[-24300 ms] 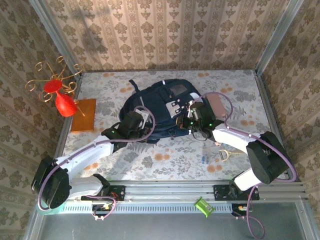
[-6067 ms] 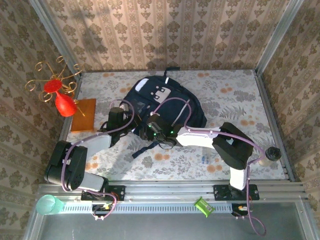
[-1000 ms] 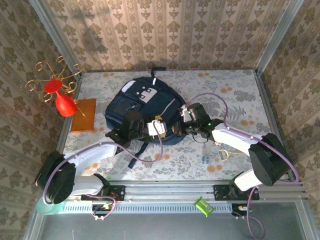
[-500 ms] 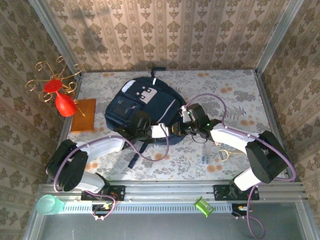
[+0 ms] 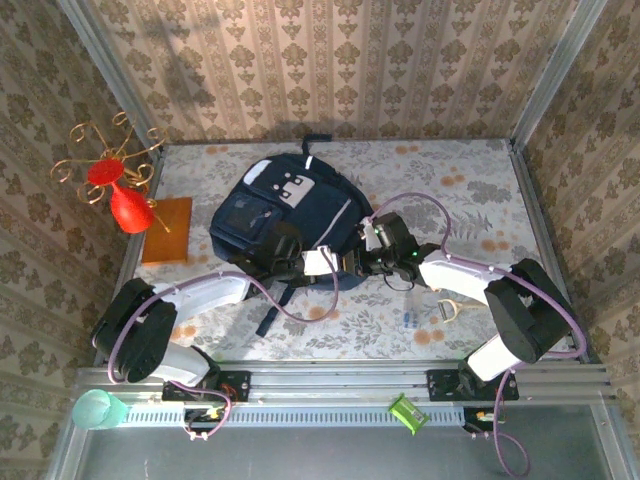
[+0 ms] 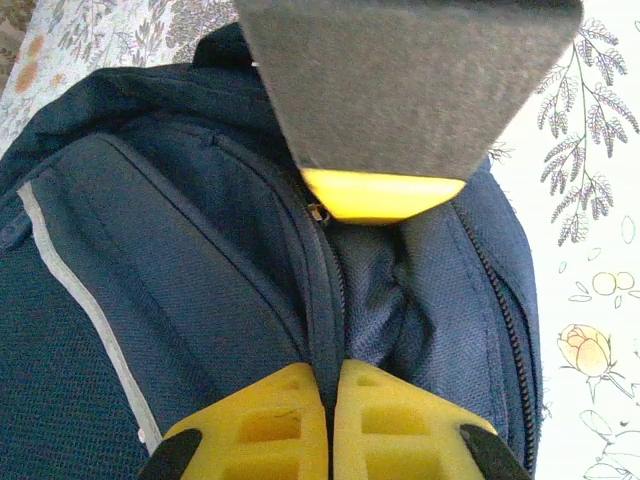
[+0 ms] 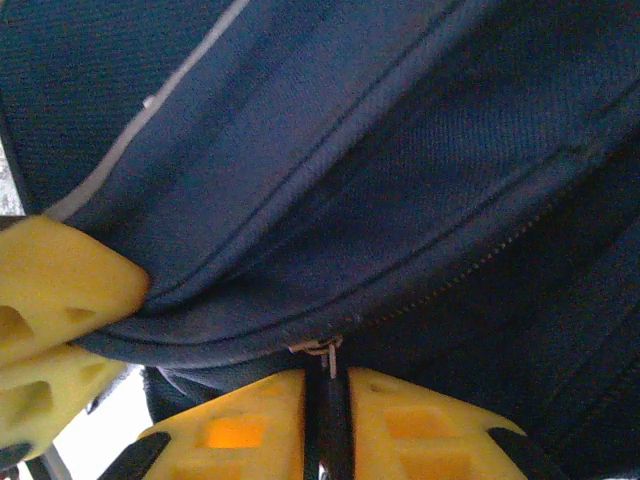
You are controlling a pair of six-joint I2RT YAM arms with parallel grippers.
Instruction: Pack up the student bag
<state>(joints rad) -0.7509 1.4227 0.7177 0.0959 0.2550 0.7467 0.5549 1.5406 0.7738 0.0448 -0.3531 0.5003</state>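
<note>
Patterned wallpaper encloses a table (image 5: 480, 190) covered in floral cloth. Far to the left of both grippers, well apart from them, a red vase (image 5: 128, 208) stands beside an orange board (image 5: 168, 232). A teal cup (image 5: 92, 408) sits near the left arm's base.

Left gripper (image 6: 330, 372): the jaws are pressed flat together, clamped on a fold of the bag (image 5: 285, 205) along the zip line. The right wrist view agrees, with navy fabric passing between those fingers (image 7: 60, 285).

Bag: it lies flat at mid-table, directly ahead of both grippers, with its near edge between them. Its pale stripe (image 6: 85, 300) runs from near the left gripper away from the arms. A strap (image 5: 268, 318) trails toward the arms' bases.

Right gripper (image 7: 327, 390): it faces the left gripper closely across the bag's near edge. Its jaws are nearly together, with a slim dark gap between them. The zip pull (image 7: 325, 352) hangs at the mouth of that gap. Whether the pull is pinched cannot be told.

To the right of the right gripper, a small looped item (image 5: 447, 308) lies on the cloth beside the right arm.
</note>
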